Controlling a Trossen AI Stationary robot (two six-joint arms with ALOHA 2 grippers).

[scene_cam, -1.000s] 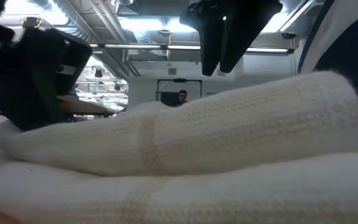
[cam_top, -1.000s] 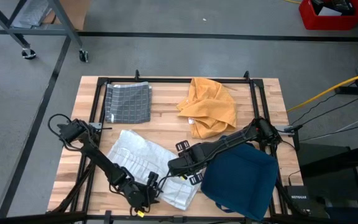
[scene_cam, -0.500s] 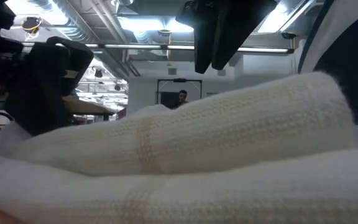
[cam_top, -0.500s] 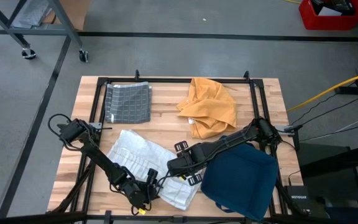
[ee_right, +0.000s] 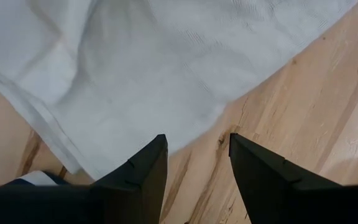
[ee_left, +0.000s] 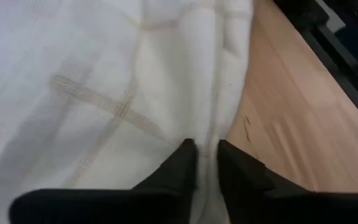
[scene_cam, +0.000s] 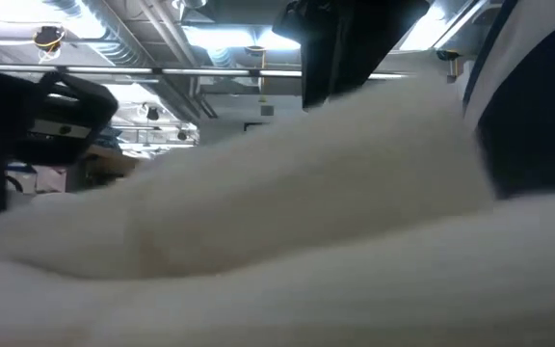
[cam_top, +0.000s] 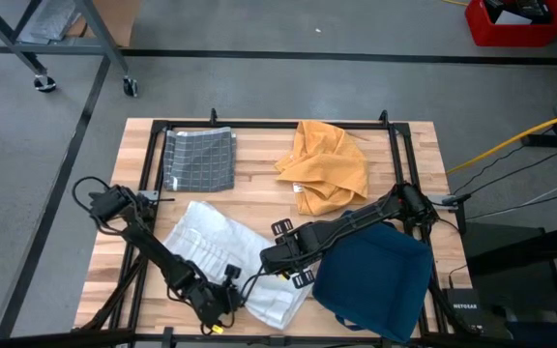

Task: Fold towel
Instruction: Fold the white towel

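The white towel point(cam_top: 228, 259) lies rumpled on the wooden bench point(cam_top: 259, 198), at about 7 o'clock from the bench's middle. The left hand point(cam_top: 222, 303) sits at the towel's 6 o'clock edge; in the left wrist view its 2 fingers point(ee_left: 182, 168) are pinched nearly together on a raised fold of the white towel point(ee_left: 104, 81). The right hand point(cam_top: 280, 257) hangs over the towel's 3 o'clock edge, fingers point(ee_right: 143, 171) apart and gripping nothing, with cloth and bare wood showing between them. A grey checked cloth point(cam_top: 199, 159) lies at 11 o'clock, an orange cloth point(cam_top: 329, 164) at 1 o'clock and a dark blue fabric bin at 4 o'clock.
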